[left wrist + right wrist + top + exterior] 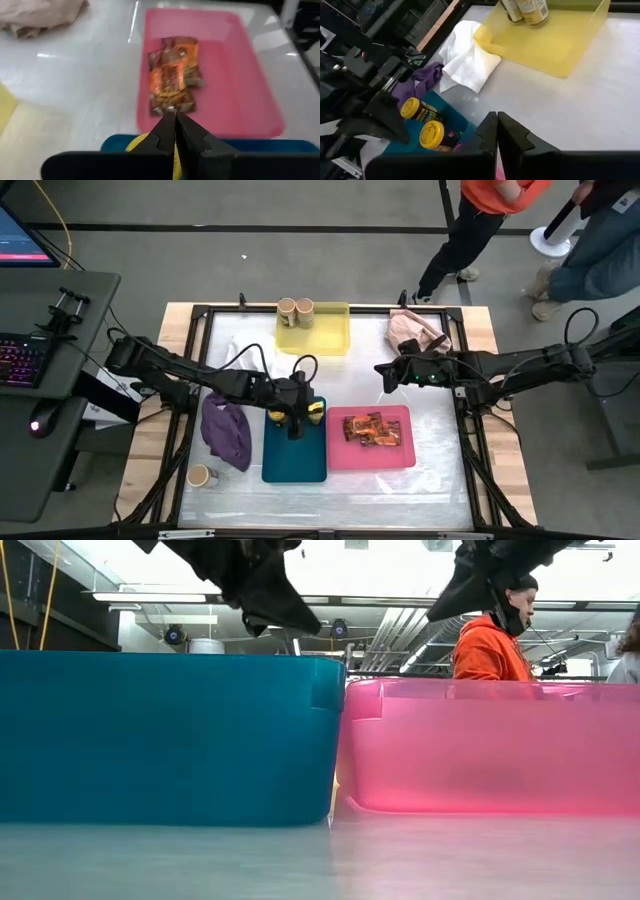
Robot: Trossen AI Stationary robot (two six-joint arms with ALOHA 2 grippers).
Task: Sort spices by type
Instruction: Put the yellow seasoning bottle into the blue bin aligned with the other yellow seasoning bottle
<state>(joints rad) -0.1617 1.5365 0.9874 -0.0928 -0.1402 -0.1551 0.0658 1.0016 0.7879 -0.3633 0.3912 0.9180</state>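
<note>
The left hand [296,426] hangs over the teal tray [294,460] with its fingers [165,131] pressed together on nothing, right beside the two yellow-lidded jars [426,127] that lie at the far end of that tray. The near end of the tray is bare blue floor. Just to its right the pink tray [372,457] sits almost edge to edge with it, and the two orange-red foil packets [172,75] lie overlapped in its middle, with open pink floor all around them.

The right hand [385,375] hovers over open worktop [440,470] between the pink tray and the yellow tray [330,338], its fingers [492,127] also together and empty. Two tan-lidded jars [296,310] stand in the far left corner of the yellow tray, leaving most of it free. A third tan-lidded jar [200,476] stands alone near the front left corner of the worktop, beside the purple cloth [228,430]. A white cloth [469,55] lies crumpled between the yellow and teal trays; a pink cloth [415,330] is bunched at the far right corner.
</note>
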